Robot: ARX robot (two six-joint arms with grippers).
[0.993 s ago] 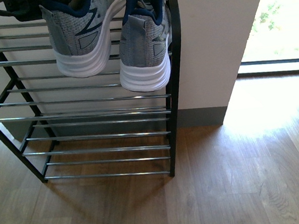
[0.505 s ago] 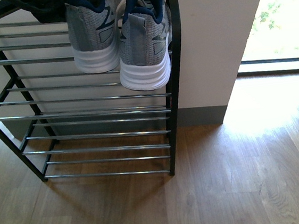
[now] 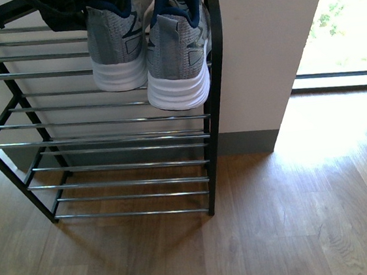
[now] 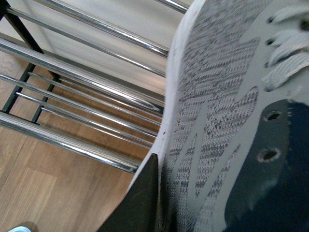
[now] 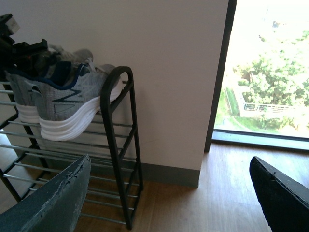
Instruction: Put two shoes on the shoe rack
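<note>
front view showed a tall open shoe rack with a black metal frame and tiers of shiny chrome bars [image 3: 215, 117] standing on the wooden floor [image 3: 279, 232] against a white wall [image 3: 265, 37]. both shoes were up on its top tier, toes to the wall and heels toward me.

the outer sneaker, grey knit with a thick white sole and navy lining [image 3: 176, 53], sat hard by the rack's arched side post. its heel hung out past the front bar and looked a little lower than its neighbour's. nothing held it, so i took it as already placed.

the inner sneaker, its twin [image 3: 116, 49], stood just beside it, the two nearly touching, sole down on the bars. the left hand [image 3: 75, 11] was a dark mass at that shoe's collar, right at the top edge of the front view.

from the left wrist view one dark finger [image 4: 142, 198] lay flat against the knit side wall, with chrome bars and floor showing below. the other finger was hidden. i judged it to be inside the collar, so the hand was opening to release the inner sneaker beside its mate.

the right hand [image 5: 169, 164] hung back from the rack with its fingers spread wide and nothing between them. that made sense, its shoe being down. from its wrist view the pair showed side-on at the post, with a bright window [image 5: 270, 63] beyond.

what seemed left was for the left hand to finish letting go and lift clear without dragging the shoe off the bars.
</note>
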